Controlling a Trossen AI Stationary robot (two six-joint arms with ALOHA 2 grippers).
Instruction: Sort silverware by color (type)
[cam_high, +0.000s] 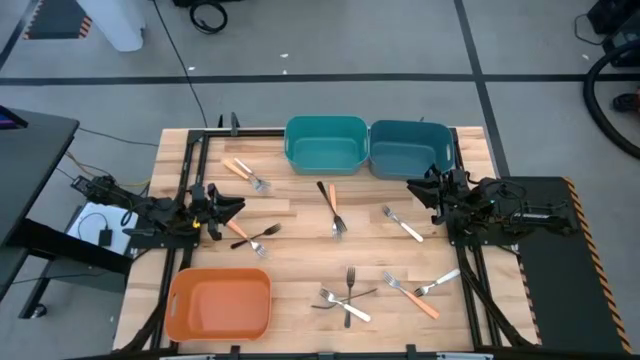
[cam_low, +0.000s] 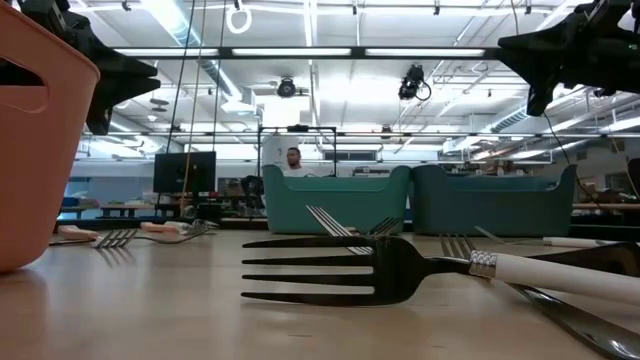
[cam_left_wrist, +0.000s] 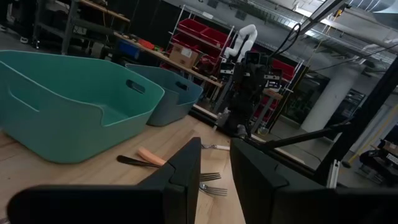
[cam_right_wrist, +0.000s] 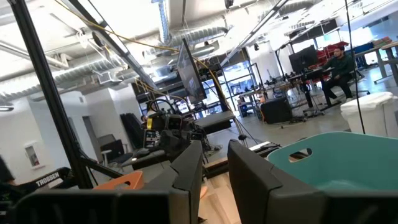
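1. Silverware (cam_high: 336, 213) lies loose on the wooden table (cam_high: 300, 255): about ten forks, none in a bin yet by what the high view shows.
2. Left gripper (cam_high: 236, 208) hovers at the table's left edge, fingers parted with a narrow gap, grasping nothing. Right gripper (cam_high: 418, 190) mirrors it at the right edge, also parted and empty.
3. Nearest the left gripper: an orange-handled fork (cam_high: 242, 236) just below and ahead of it, crossed by a dark fork (cam_high: 262, 234). A second orange-handled fork (cam_high: 241, 171) lies a little behind it, toward the green bin (cam_high: 325, 145).
4. Nearest the right gripper: a white-handled fork (cam_high: 404, 224) just ahead and toward the near edge. Farther that way an orange fork (cam_high: 412, 296) crosses another white-handled one (cam_high: 438, 282).
5. Midway between the grippers a dark fork and an orange one lie side by side, touching. Near the front edge is a tangle (cam_high: 343, 298) of dark and white forks.
6. Bins: orange bin (cam_high: 219, 304) near the left gripper's side; green bin and blue-grey bin (cam_high: 410, 148) at the far edge.
7. Risks, as judged:
   - Crossed pairs: closing on one handle may drag or lift its neighbour, putting a wrong colour in a bin.
   - Flat handles on wood: a shallow descent could skate the fork away instead of pinching it.
   - Tangle at the front sits far from both arms; reach there looks awkward.
   - Both arms going for the middle pair could collide.
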